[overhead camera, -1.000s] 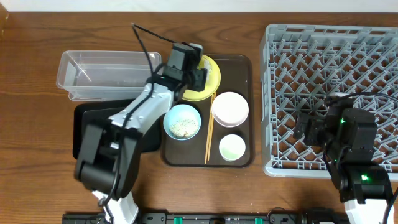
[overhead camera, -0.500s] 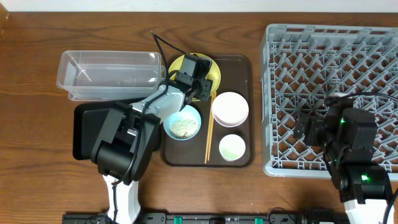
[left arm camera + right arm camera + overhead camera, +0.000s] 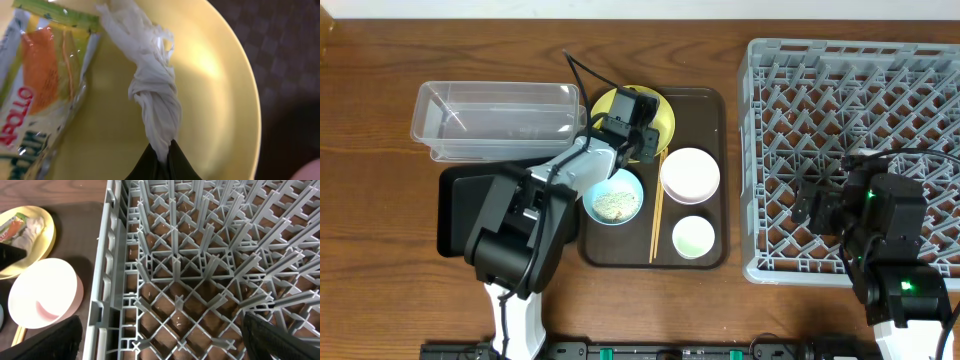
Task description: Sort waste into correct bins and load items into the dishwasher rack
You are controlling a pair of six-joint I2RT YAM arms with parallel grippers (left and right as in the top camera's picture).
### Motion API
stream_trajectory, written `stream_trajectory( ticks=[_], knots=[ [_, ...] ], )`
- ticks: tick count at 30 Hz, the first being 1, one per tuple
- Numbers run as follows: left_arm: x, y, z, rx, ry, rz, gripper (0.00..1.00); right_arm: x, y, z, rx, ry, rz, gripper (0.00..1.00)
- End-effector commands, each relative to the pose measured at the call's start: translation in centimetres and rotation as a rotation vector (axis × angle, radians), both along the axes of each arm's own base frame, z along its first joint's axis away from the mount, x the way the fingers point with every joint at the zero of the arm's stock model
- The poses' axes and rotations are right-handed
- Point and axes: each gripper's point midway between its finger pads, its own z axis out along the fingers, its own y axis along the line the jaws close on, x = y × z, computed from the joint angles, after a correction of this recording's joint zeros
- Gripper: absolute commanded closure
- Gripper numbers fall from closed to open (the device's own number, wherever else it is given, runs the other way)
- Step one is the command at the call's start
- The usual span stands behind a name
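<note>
My left gripper is low over the round yellow plate and shut on the near end of the crumpled white paper scrap. The yellow-green snack wrapper lies beside the scrap on the plate. White rice sits in the light blue bowl. A pinkish-white bowl, a pale green cup and the chopsticks share the brown serving tray. Over the grey dishwasher rack, my right gripper stands open and holds nothing.
The clear plastic tub stands at the back left. In front of it lies the shallow black tray, partly under my left arm. The rack's near left wall stands between my right gripper and the serving tray.
My left arm swung and came down onto the yellow plate, and its jaws closed on the paper scrap. The right arm has not moved.
</note>
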Motion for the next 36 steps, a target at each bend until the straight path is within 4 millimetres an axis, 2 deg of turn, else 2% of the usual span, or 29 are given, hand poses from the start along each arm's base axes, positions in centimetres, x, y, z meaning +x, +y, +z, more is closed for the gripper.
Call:
stream_trajectory(
  ticks=[1, 5, 9, 12, 16, 20, 21, 22, 23, 26, 29, 31, 34, 36],
  knots=[
    [0.5, 0.1, 5.4, -0.028, -0.093, 0.005, 0.94, 0.2, 0.5, 0.9, 0.014, -0.02, 0.008, 0.01],
    [-0.4, 2.3, 9.7, -0.039, -0.112, 0.069, 0.94, 0.2, 0.5, 0.9, 0.014, -0.02, 0.008, 0.01],
    [-0.6, 7.4, 12.3, -0.085, -0.087, 0.316, 0.94, 0.2, 0.5, 0.9, 0.014, -0.021, 0.008, 0.01],
    [-0.6, 11.6, 13.1, -0.139, -0.055, 0.499, 0.94, 0.2, 0.5, 0.9, 0.014, -0.021, 0.008, 0.01],
    [-0.1, 16.7, 12.8, -0.188, -0.03, 0.694, 0.94, 0.2, 0.5, 1.0, 0.015, -0.021, 0.008, 0.01],
    [0.1, 19.4, 12.2, -0.206, -0.014, 0.786, 0.93, 0.2, 0.5, 0.9, 0.014, -0.021, 0.008, 0.01],
    [0.0, 19.6, 12.1, -0.205, -0.012, 0.792, 0.87, 0.2, 0.5, 0.9, 0.014, -0.021, 0.008, 0.01],
    [0.0, 19.7, 12.1, -0.203, -0.009, 0.795, 0.73, 0.2, 0.5, 0.9, 0.014, -0.021, 0.008, 0.01],
    [-0.1, 19.7, 12.0, -0.201, -0.007, 0.795, 0.64, 0.2, 0.5, 0.9, 0.015, -0.021, 0.008, 0.01],
    [-0.1, 19.4, 12.1, -0.217, 0.0, 0.782, 0.54, 0.2, 0.5, 0.9, 0.014, -0.021, 0.008, 0.01],
    [0.1, 17.7, 12.8, -0.273, 0.006, 0.688, 0.52, 0.2, 0.5, 0.9, 0.014, -0.021, 0.008, 0.01],
    [0.3, 15.2, 13.9, -0.294, -0.024, 0.503, 0.51, 0.2, 0.5, 0.9, 0.014, -0.021, 0.008, 0.01],
    [0.1, 12.1, 14.7, -0.24, -0.084, 0.264, 0.51, 0.2, 0.5, 1.0, 0.014, -0.021, 0.008, 0.01],
    [-0.4, 10.4, 14.5, -0.157, -0.123, 0.115, 0.45, 0.2, 0.5, 1.0, 0.014, -0.021, 0.008, 0.01]
  ],
)
